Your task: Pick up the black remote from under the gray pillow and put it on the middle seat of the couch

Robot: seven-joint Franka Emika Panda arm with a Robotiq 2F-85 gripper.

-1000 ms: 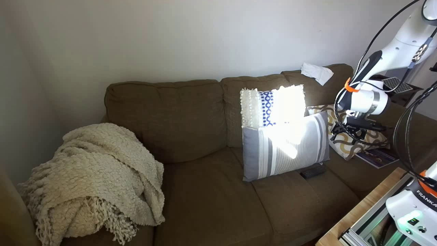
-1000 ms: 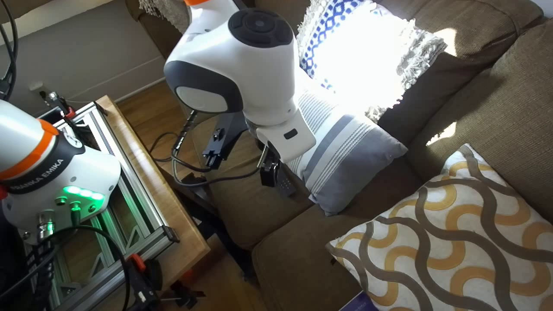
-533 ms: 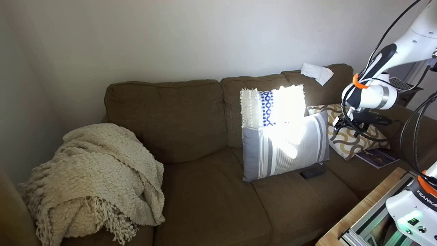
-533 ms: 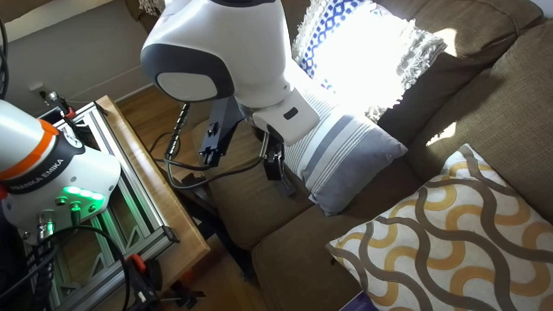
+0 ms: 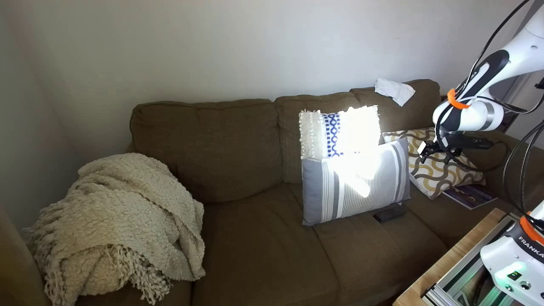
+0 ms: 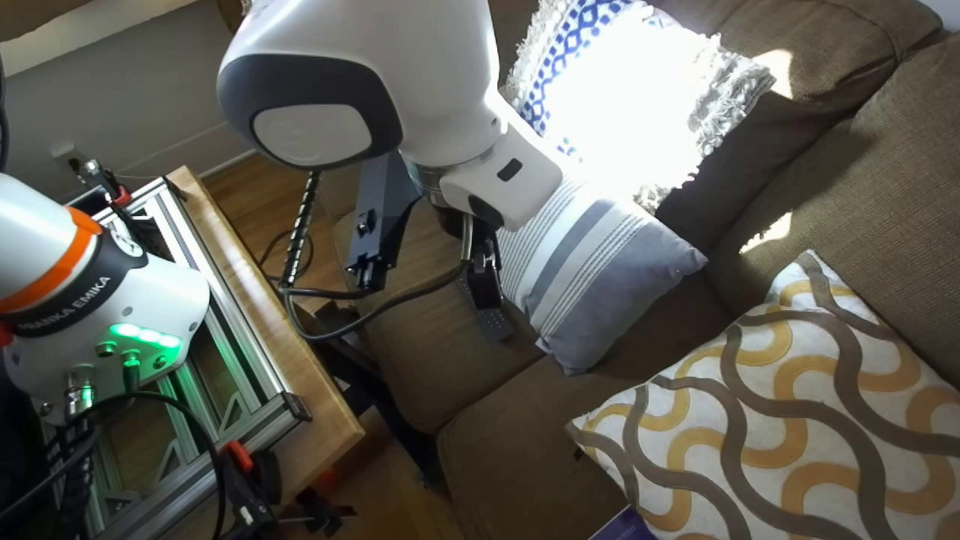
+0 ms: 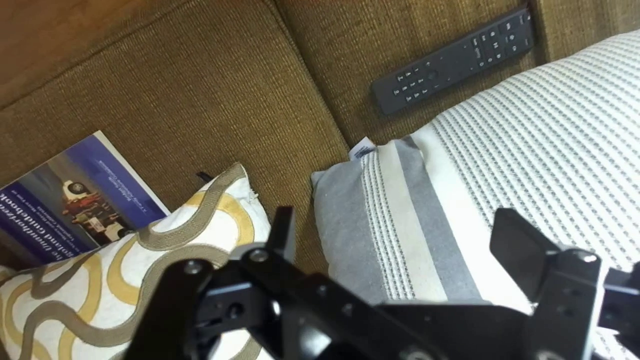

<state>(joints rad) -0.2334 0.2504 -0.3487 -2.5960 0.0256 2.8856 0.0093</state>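
My fingers (image 7: pixel 520 255) are spread wide and hold nothing; in the wrist view the gray pillow (image 7: pixel 500 170) shows through the gap between them. The remote (image 7: pixel 452 65) lies flat on the couch (image 7: pixel 215 95), keys up, beyond my fingers and apart from them. It is just beside one long edge of the gray pillow and slants much as that edge does; whether the two touch I cannot tell. In an exterior view, where my wrist (image 6: pixel 487 176) comes in from above, the fingers block part of the remote from sight.

In both exterior views the gray pillow, striped, stands in front of a white pillow (image 5: pixel 340 131) with a blue pattern, and bright light washes out much of the white one. In an exterior view a plain seat (image 5: pixel 259 250) stretches between the remote's seat (image 5: pixel 378 250) and the heaped blanket (image 5: pixel 127 221), and a cloth (image 5: pixel 394 91) hangs over the couch's back.

In the wrist view the wavy pillow (image 7: pixel 115 280) lies toward the picture's left, near the gray one, and a book (image 7: pixel 95 197) lies flat beside it, partly hidden by that pillow. My base (image 6: pixel 142 300) stands on a metal frame (image 6: pixel 231 322) on the wooden tabletop (image 6: pixel 270 315).
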